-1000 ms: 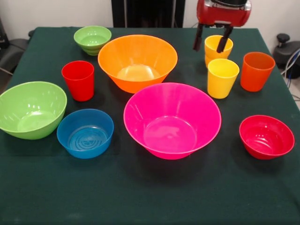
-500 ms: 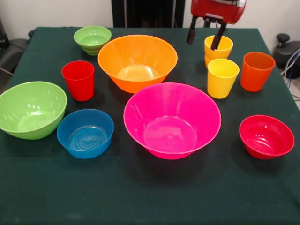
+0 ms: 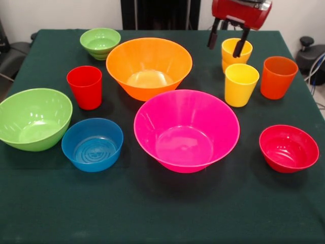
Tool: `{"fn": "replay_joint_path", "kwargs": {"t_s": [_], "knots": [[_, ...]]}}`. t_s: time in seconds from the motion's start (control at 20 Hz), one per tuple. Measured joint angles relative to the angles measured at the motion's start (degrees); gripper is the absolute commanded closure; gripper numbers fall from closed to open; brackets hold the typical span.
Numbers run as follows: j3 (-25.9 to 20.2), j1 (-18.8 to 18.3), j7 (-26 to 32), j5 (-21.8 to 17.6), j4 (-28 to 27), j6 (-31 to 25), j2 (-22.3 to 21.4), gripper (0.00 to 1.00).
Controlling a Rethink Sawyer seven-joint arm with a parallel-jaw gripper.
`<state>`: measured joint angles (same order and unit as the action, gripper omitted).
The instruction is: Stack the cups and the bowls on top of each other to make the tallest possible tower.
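All the cups and bowls stand apart on the dark green table (image 3: 162,213), with nothing stacked. The large pink bowl (image 3: 186,129) is at the centre, with the large orange bowl (image 3: 149,66) behind it. To the left are the bigger green bowl (image 3: 33,118), the small blue bowl (image 3: 92,144), the red cup (image 3: 85,86) and the small green bowl (image 3: 100,41). On the right are the small red bowl (image 3: 288,147), the orange cup (image 3: 278,76) and two yellow cups (image 3: 241,84) (image 3: 228,57). My gripper (image 3: 223,52) hangs open and empty over the far yellow cup, its fingers astride that cup's left rim.
A dark upright (image 3: 160,14) stands behind the table's far edge. Dark chairs or equipment (image 3: 310,51) sit off both far corners. The three right-hand cups stand close together under the gripper.
The gripper swung a little left and up, then came back right over the far yellow cup. It stayed open and took hold of nothing. No cup or bowl moved.
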<state>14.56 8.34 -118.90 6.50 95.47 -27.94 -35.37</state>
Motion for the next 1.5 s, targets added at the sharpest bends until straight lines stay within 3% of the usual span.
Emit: {"fn": "replay_joint_path", "kwargs": {"t_s": [0.8, 1.5], "knots": [[-0.8, -4.2, 0.0, 0.0, -1.8, 0.0, 1.7, 0.0], [-1.6, -4.5, 0.0, 0.0, -3.3, 0.0, 2.2, 0.0]]}}
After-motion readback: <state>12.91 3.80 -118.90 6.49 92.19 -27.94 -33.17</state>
